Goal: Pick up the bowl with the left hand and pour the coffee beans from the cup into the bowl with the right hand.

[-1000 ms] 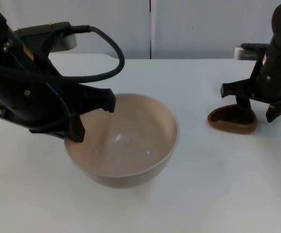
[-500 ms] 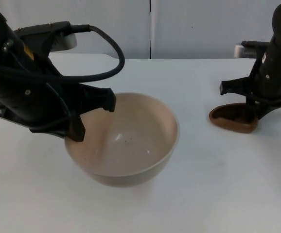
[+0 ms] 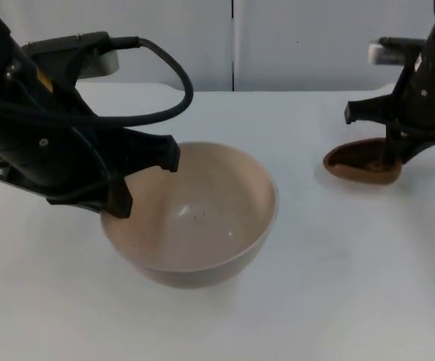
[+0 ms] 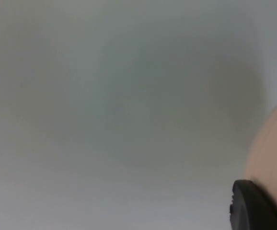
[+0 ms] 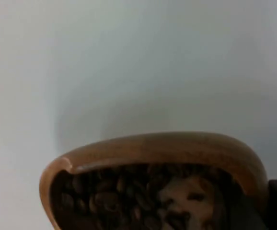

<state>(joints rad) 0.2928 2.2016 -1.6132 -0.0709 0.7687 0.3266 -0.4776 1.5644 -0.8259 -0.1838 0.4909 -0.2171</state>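
Since a second ago: right gripper (image 3: 395,153) closed in from a spread stance onto the right rim of the brown cup (image 3: 359,164), now clamped on that rim; cup lifted slightly off the table, held about level with its mouth facing up. Coffee beans (image 5: 129,196) heaped inside, seen through the right wrist camera, with the white table (image 3: 330,263) beyond. Bowl (image 3: 202,226) unchanged, left of centre and well apart from the cup, beige, a few dark specks inside. Left gripper (image 3: 136,182) clamped on the bowl's left rim; one black fingertip (image 4: 253,208) against the bowl's outer wall. Grey partition wall (image 3: 300,45) at the far edge.
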